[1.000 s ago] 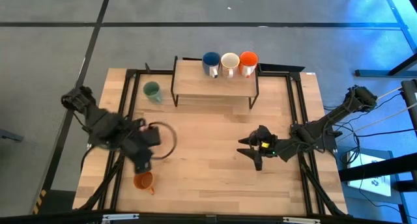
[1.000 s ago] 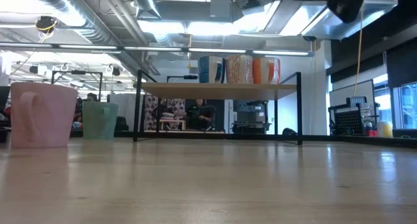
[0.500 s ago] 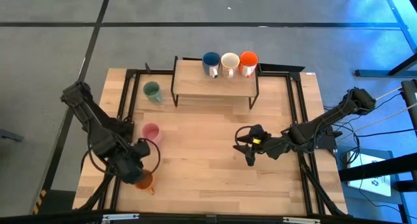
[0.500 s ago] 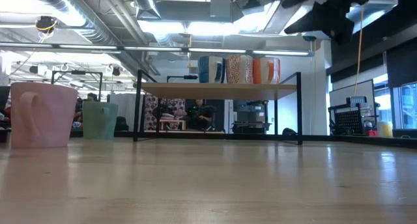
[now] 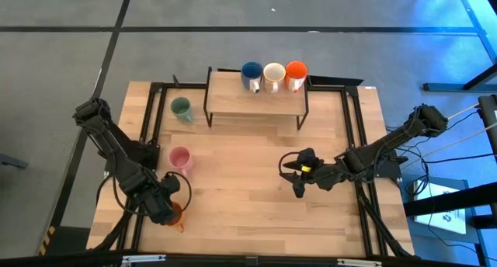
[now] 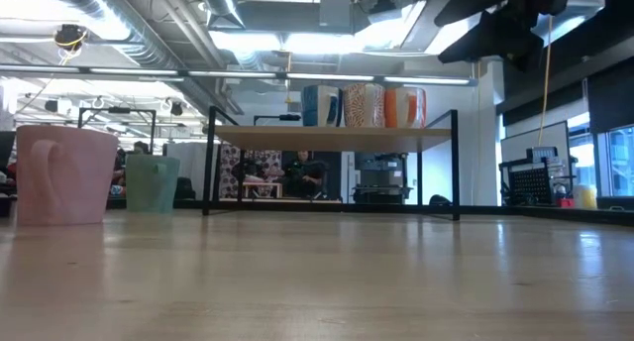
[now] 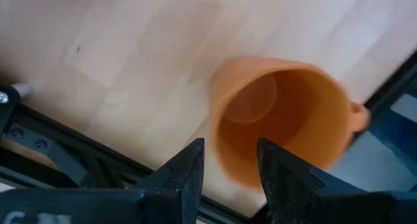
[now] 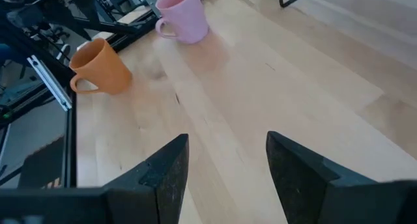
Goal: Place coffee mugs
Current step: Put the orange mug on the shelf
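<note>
The orange-brown mug (image 5: 177, 215) (image 7: 280, 120) stands upright near the table's near left edge. My left gripper (image 5: 163, 208) (image 7: 228, 175) hangs over it, open, one finger over the mug's mouth and the other outside its wall; I see no touch. The pink mug (image 5: 180, 158) (image 6: 64, 172) and the green mug (image 5: 181, 108) (image 6: 152, 182) stand on the table's left side. The blue mug (image 5: 251, 74), white mug (image 5: 273, 74) and orange-red mug (image 5: 296, 73) stand in a row on the shelf (image 5: 233, 96). My right gripper (image 5: 295, 175) (image 8: 228, 178) is open above the table's middle right.
The black-framed wooden shelf (image 6: 337, 135) stands at the table's far middle on thin legs. Bare wood lies between the two grippers and under the shelf. A black frame rail (image 7: 58, 152) runs along the table's near left edge beside the orange-brown mug.
My left gripper has swung from over the pink mug toward the table's near edge and now sits over the orange-brown mug, leaving the pink mug uncovered. My right gripper has come down a little. No mug has moved.
</note>
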